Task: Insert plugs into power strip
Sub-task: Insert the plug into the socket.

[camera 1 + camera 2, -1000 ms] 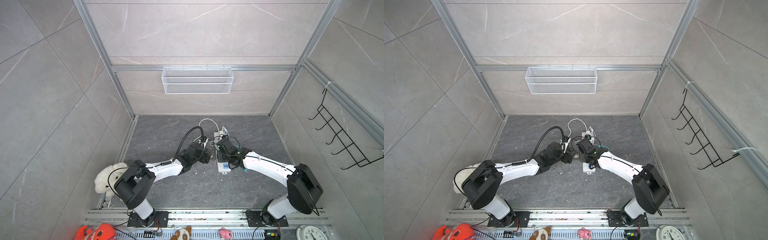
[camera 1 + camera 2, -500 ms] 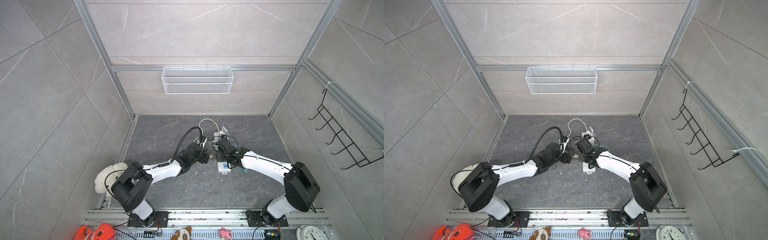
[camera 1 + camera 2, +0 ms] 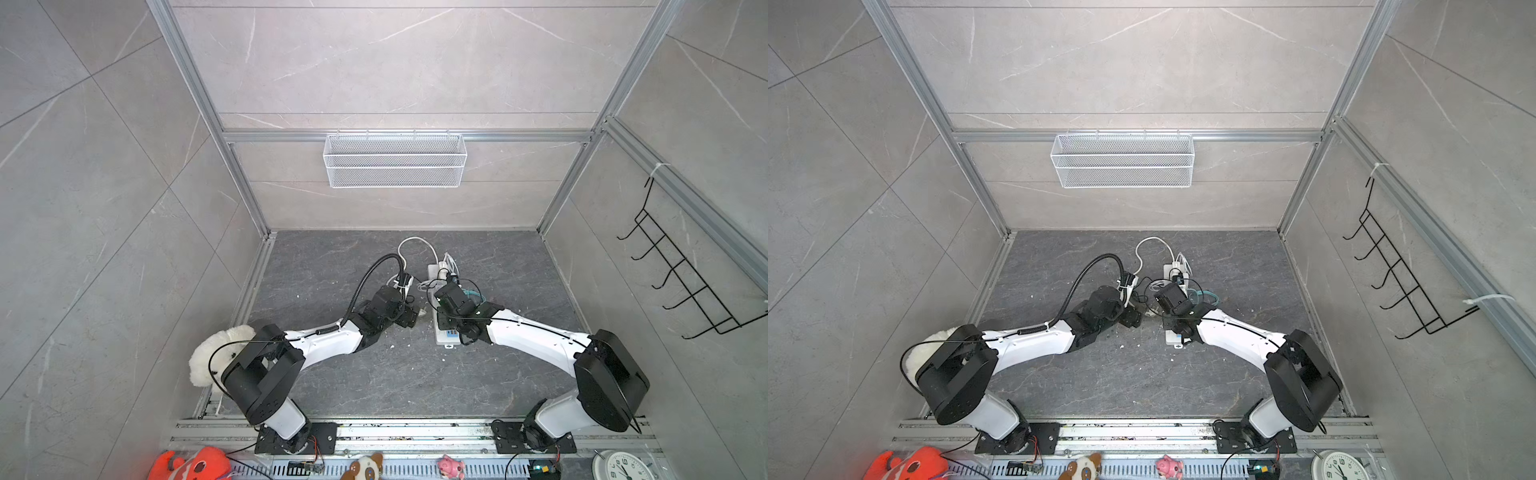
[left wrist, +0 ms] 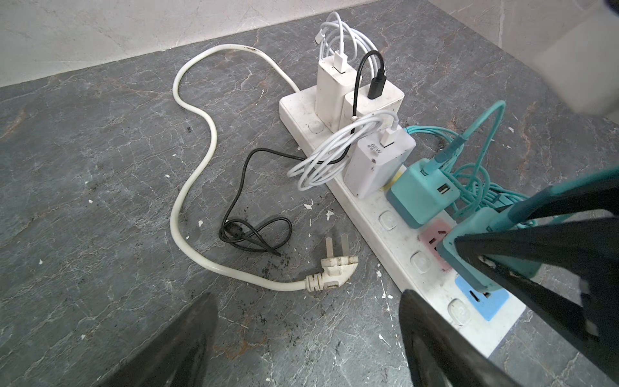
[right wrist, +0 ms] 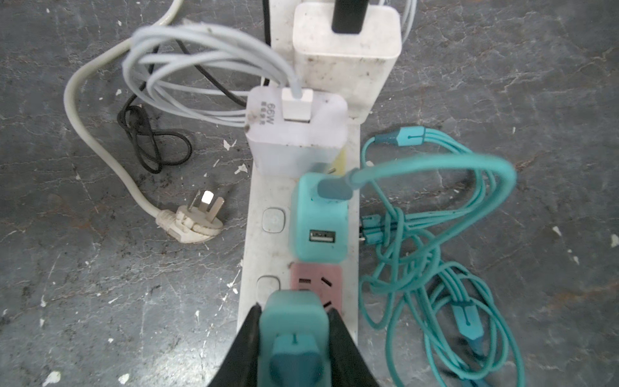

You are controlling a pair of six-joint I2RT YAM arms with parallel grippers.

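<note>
one teal plug [image 5: 294, 321] btwn right fingers [image 5: 246, 345], at pink socket [image 5: 316, 279]

**Left arm** [image 3: 328, 340] and **right arm** [image 3: 536, 340]: each is mounted at the near edge of the counter. The elbows are set out toward the side edges, and the white forearms converge on the counter's middle, as shown in both top views. The left wrist [image 3: 384, 307] and right wrist [image 3: 455, 301] are near each other but apart.

**Left jaws:** spread wide, with the black fingers [image 4: 187, 341] above the counter and nothing between them.

**Right jaws:** closed on two opposite sides of a teal plug [image 5: 294, 335].
</note>
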